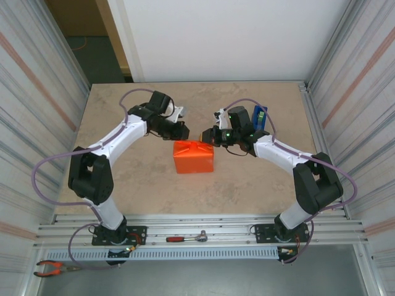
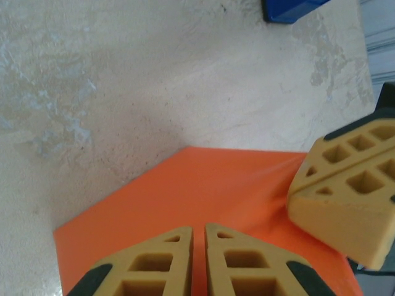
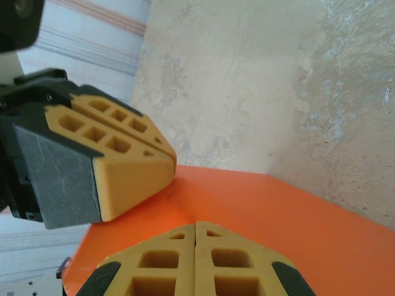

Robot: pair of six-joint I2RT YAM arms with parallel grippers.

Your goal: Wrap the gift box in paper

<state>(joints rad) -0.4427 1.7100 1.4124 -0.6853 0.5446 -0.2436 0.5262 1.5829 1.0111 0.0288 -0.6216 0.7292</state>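
The orange paper (image 1: 194, 160) lies folded into a box-shaped bundle at mid-table; the gift box is hidden under it. My left gripper (image 1: 184, 131) is at the bundle's far left corner, its jaws drawn together to a thin slit above the flat paper (image 2: 203, 185), holding nothing that I can see. My right gripper (image 1: 205, 135) is at the far edge just to the right, shut, its tips resting over the paper (image 3: 296, 222). In the left wrist view the right gripper (image 2: 295, 192) touches the sheet close to the left gripper (image 2: 197, 227). The right wrist view has the left gripper (image 3: 171, 161) beside the right gripper (image 3: 195, 223).
A blue tape dispenser (image 1: 260, 116) stands behind the right arm, its corner at the top edge (image 2: 290, 9). Bare beige table (image 1: 142, 185) surrounds the bundle. Striped fabric curtains close both sides. A ratchet (image 1: 187, 237) and pliers (image 1: 52, 267) lie on the near rail.
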